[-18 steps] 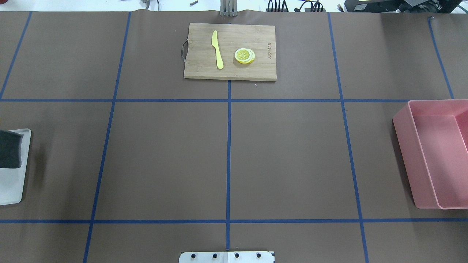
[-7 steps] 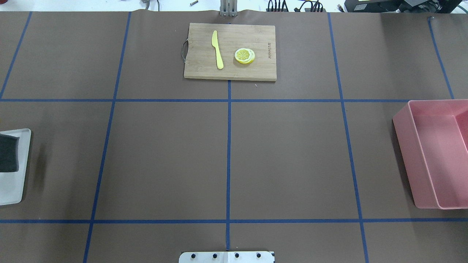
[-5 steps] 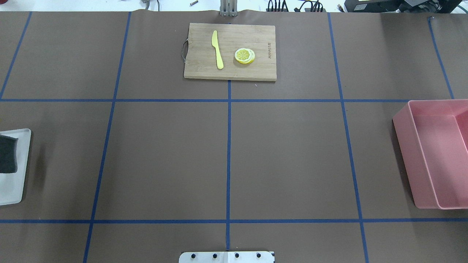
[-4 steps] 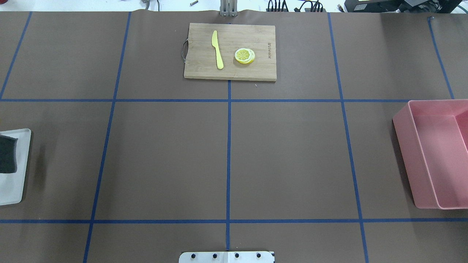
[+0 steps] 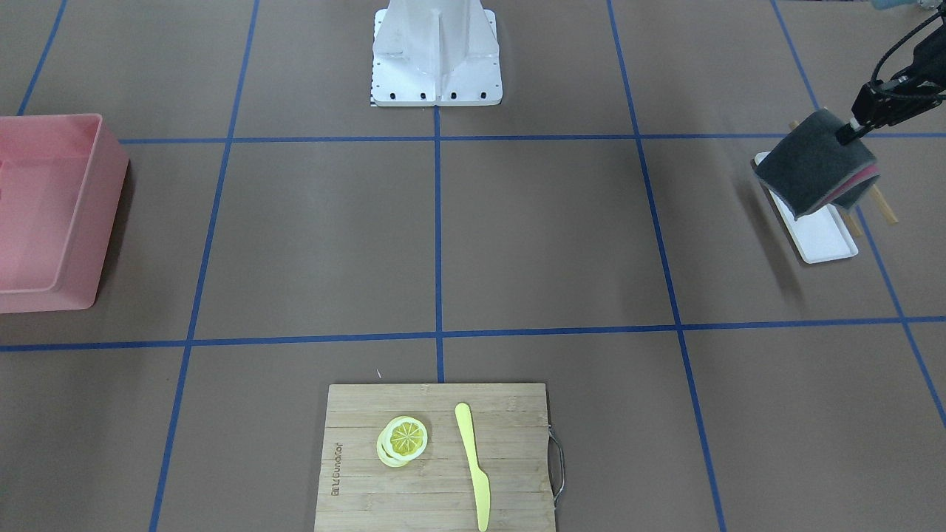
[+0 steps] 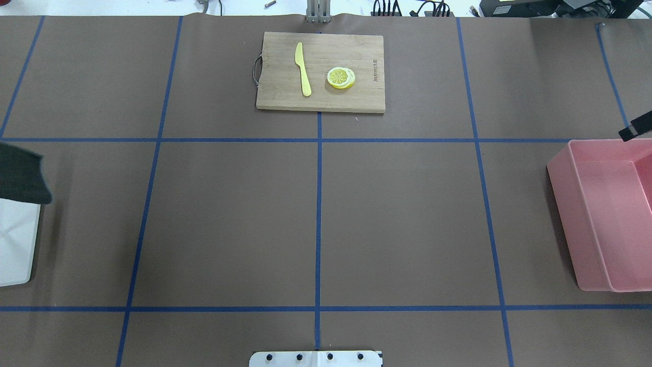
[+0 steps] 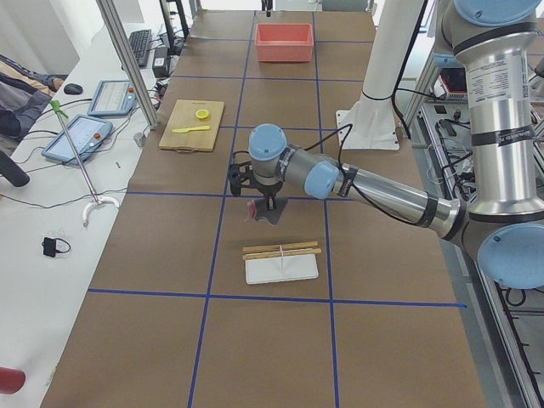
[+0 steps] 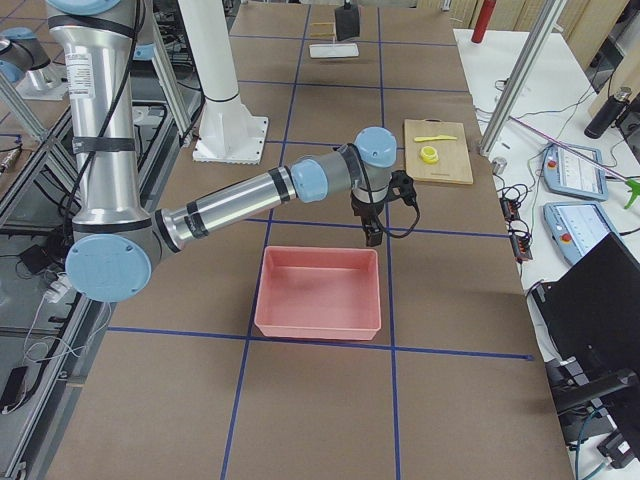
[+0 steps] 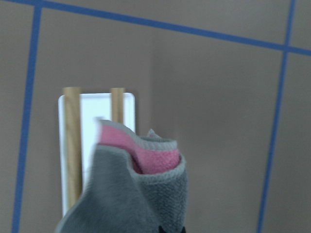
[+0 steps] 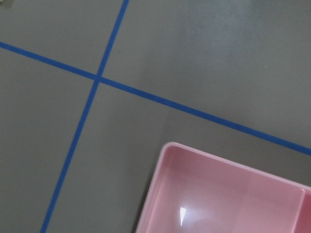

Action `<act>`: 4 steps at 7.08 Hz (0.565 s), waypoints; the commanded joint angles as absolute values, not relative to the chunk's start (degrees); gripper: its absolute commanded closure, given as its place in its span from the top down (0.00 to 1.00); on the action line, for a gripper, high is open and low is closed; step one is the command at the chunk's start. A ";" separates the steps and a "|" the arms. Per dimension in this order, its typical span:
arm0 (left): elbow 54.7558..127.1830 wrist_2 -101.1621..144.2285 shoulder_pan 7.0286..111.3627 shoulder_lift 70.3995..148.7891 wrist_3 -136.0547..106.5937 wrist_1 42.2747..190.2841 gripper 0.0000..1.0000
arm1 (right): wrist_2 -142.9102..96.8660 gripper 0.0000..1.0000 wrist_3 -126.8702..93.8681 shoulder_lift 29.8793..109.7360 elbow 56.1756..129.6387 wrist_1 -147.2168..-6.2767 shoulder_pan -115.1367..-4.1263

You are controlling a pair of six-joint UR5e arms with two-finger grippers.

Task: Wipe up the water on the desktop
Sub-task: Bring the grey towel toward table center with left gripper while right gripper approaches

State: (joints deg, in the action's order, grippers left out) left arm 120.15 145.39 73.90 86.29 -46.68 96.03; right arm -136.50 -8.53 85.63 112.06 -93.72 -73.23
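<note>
Lifted off the tray (image 6: 15,239) since the earlier frames, the cloth (image 6: 20,173) is now held in the air above it, and a black tip of the right gripper (image 6: 636,127) has come in at the overhead view's right edge.

The left gripper (image 5: 845,135) is pressed together on the cloth's (image 5: 813,166) upper edge. The cloth (image 9: 136,194) is folded, gray outside with a pink layer inside, and hangs down apart from the tray (image 5: 820,236). Two sticks (image 7: 280,249) are laid along the tray's long side; they are over it, not beside it.

The right gripper (image 8: 372,235) is held over the desktop (image 6: 229,219), just beside the far rim of the bin (image 6: 565,214). How far it is spread cannot be told.

The desktop is crossed by tape (image 6: 318,224) in a grid. At its far edge, well apart from both grippers, a board (image 6: 275,92) is set, with a knife (image 6: 303,69) and a lemon (image 6: 341,77) on it. Bare brown squares are seen between the cloth and the board, and between the cloth and the bin. The tray sits near the desktop's left end, the bin (image 5: 111,222) near its right.
</note>
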 commanded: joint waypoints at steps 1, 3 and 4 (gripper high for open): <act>118.93 144.85 65.00 103.71 -72.73 95.36 0.00 | -128.99 1.00 -18.16 79.12 118.34 -93.69 -63.68; 115.68 139.53 57.17 114.91 -87.92 95.19 0.00 | -119.93 1.00 -27.30 69.66 119.70 -93.69 -52.00; 112.62 134.87 53.91 120.53 -91.28 93.18 0.00 | -115.45 1.00 -28.81 67.96 121.19 -93.69 -47.59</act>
State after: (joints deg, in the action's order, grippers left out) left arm 115.65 139.82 58.24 113.72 -85.36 94.75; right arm -120.97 -25.84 71.33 119.69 -93.69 -53.54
